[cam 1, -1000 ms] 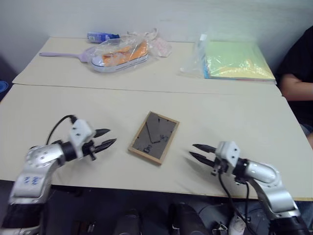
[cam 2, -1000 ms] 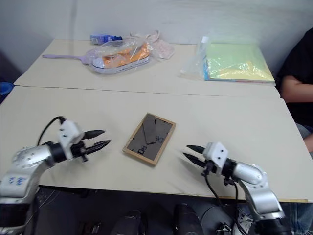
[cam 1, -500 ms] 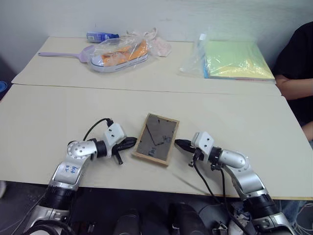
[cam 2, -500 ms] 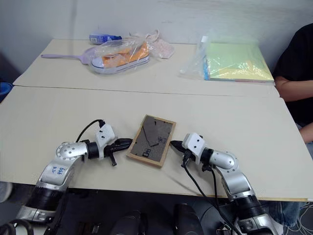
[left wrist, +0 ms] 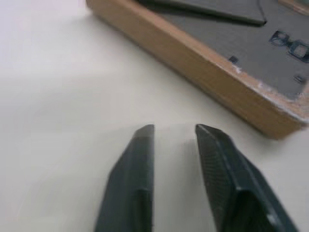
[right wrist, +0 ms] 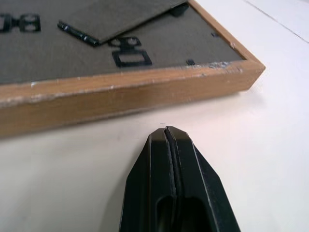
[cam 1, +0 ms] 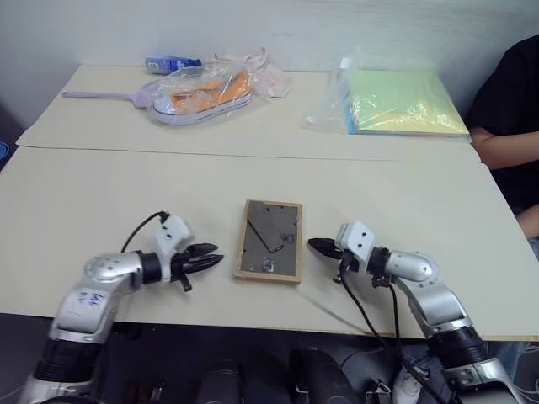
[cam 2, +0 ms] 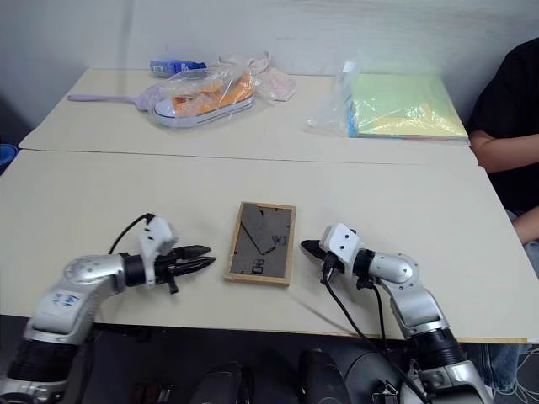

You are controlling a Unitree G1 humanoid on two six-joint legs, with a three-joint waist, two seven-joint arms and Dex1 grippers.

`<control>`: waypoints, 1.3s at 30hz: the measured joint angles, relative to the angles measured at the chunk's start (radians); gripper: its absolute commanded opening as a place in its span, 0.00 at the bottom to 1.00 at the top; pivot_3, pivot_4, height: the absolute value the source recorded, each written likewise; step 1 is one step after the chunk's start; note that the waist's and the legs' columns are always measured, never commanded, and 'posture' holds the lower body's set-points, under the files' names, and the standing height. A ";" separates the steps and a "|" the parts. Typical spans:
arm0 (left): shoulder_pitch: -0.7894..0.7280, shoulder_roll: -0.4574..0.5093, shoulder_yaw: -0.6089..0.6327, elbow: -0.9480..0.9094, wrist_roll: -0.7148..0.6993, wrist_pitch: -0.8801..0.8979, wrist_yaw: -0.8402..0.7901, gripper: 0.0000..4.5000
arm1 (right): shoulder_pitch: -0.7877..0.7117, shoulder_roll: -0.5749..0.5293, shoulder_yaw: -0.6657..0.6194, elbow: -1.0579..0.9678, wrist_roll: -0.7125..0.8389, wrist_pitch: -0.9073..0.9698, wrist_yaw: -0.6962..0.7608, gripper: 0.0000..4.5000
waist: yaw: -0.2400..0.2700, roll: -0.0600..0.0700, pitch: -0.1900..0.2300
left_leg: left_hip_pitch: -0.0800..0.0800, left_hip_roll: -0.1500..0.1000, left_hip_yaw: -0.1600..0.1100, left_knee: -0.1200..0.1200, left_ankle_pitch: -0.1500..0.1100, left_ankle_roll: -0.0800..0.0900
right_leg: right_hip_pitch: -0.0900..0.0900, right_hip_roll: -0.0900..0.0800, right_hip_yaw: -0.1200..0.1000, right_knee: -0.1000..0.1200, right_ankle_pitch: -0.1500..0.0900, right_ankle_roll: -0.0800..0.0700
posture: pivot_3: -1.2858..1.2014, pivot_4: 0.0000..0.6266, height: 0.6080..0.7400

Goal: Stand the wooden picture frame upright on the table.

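The wooden picture frame [cam 1: 269, 241] lies flat on the table [cam 1: 84, 194] near its front edge, dark grey back panel up, with the easel stand folded down. My left gripper [cam 1: 213, 255] sits low on the table just off the frame's left side. Its fingers [left wrist: 137, 159] stand slightly apart with nothing between them, short of the frame's wooden edge [left wrist: 203, 63]. From the other side, my right gripper [cam 1: 312, 245] points at the frame's right side. It is shut, tip close to the wooden edge [right wrist: 120, 94] with a thin strip of table between.
On the far table lie a bagged sneaker [cam 1: 202, 88], a purple brush [cam 1: 101, 95], a blue bottle [cam 1: 164, 62] and a green-yellow paper stack in plastic [cam 1: 404, 105]. A person's arm [cam 1: 505, 143] rests at the right edge. A seam [cam 1: 253, 154] joins the two tabletops.
Both grippers came in toward the frame and the right one shut. The frame turned from tilted to square with the table edge. The left gripper then drew back slightly and opened.
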 measured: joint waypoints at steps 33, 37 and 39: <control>-0.545 -0.148 -0.101 0.531 -0.814 0.884 0.651 0.66 | 0.018 -0.026 0.083 -0.238 0.003 0.262 0.008 0.00 | 0.026 -0.001 0.000 | 0.000 -0.003 -0.003 0.002 0.001 -0.001 | 0.001 0.001 0.000 0.000 0.000 0.000 | 0.52 0.24 1.00; -0.506 -0.174 -0.028 0.524 -0.810 0.888 0.662 0.37 | 0.020 -0.030 0.072 -0.235 0.018 0.256 0.021 0.00 | 0.024 -0.001 0.000 | -0.001 -0.002 -0.003 0.002 0.001 -0.002 | 0.001 0.001 -0.001 0.000 0.000 0.000 | 0.52 0.24 1.00; -0.481 -0.178 0.006 0.474 -0.800 0.881 0.642 0.28 | 0.021 -0.031 0.034 -0.234 0.071 0.256 0.043 0.04 | 0.022 -0.001 0.000 | 0.000 -0.002 -0.003 0.002 0.002 -0.003 | 0.001 0.002 -0.001 0.000 0.000 0.000 | 0.52 0.24 1.00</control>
